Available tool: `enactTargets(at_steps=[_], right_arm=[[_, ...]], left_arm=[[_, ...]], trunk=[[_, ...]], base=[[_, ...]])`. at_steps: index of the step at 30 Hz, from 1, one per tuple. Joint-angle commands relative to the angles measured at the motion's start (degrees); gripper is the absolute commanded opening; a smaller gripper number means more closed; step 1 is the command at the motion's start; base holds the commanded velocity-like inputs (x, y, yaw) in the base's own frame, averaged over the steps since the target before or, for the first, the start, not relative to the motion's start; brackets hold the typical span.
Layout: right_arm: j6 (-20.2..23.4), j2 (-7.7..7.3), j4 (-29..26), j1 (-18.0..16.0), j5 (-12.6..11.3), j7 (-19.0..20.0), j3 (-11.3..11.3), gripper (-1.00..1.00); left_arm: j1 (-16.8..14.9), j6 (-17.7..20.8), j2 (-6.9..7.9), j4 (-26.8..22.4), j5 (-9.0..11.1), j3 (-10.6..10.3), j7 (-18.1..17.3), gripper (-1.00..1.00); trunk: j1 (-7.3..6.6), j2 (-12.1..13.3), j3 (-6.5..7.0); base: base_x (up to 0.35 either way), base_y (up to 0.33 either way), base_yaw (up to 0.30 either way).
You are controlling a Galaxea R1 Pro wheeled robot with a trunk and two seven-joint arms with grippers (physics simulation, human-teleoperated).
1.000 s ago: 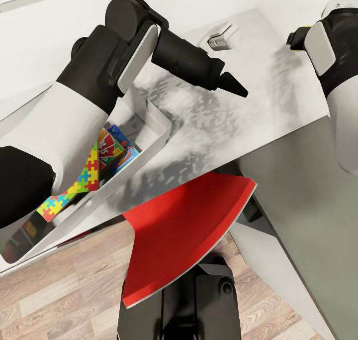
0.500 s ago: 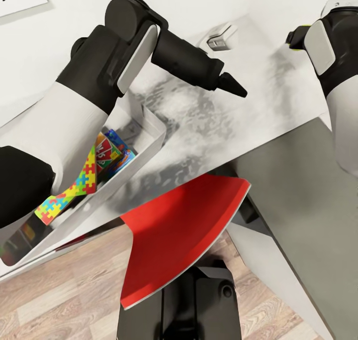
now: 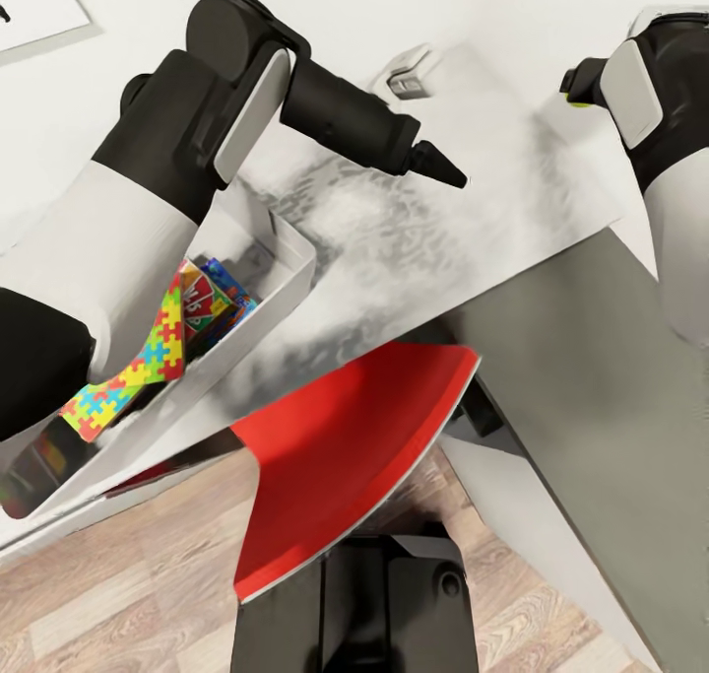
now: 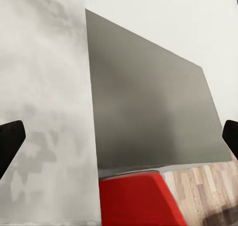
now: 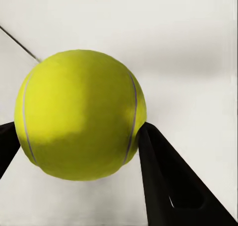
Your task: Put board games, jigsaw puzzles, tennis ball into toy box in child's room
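Between the two fingers of the right end effector (image 5: 79, 137) sits the tennis ball (image 5: 79, 114), clamped on both sides and held above the pale grey surface (image 3: 443, 220). At the head view's left, the toy box (image 3: 286, 279) rests on that surface with a jigsaw puzzle (image 3: 148, 353) and a board game (image 3: 212, 299) inside. The left end effector (image 4: 119, 137) hangs spread wide over the surface, gripping nothing.

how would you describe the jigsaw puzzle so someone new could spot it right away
Start at the pale grey table and go to the toy box at its left end, beneath the robot's left arm. The jigsaw puzzle leans inside it, a thin slab of interlocking yellow, red, blue and green pieces, unlike the printed game box beside it.
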Motion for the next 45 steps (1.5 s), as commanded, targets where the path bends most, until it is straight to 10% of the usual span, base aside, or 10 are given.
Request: enactTargets(at_steps=[1,45], right_arm=[[0.7,-0.03,0.0,0.0,-0.8,-0.6,0.5,-1.0],[2.0,0.39,0.0,0.5,-1.1,0.9,0.3,-1.0]], left_arm=[[0.0,0.2,0.22,0.0,0.0,0.0,-0.2,1.0],[0.0,0.2,0.7,0.0,0.1,-0.1,-0.2,1.0]], trunk=[[0.01,-0.1,0.02],[0.01,-0.1,1.99]], base=[[-0.163,0.0,-0.068],[-0.037,0.037,-0.004]])
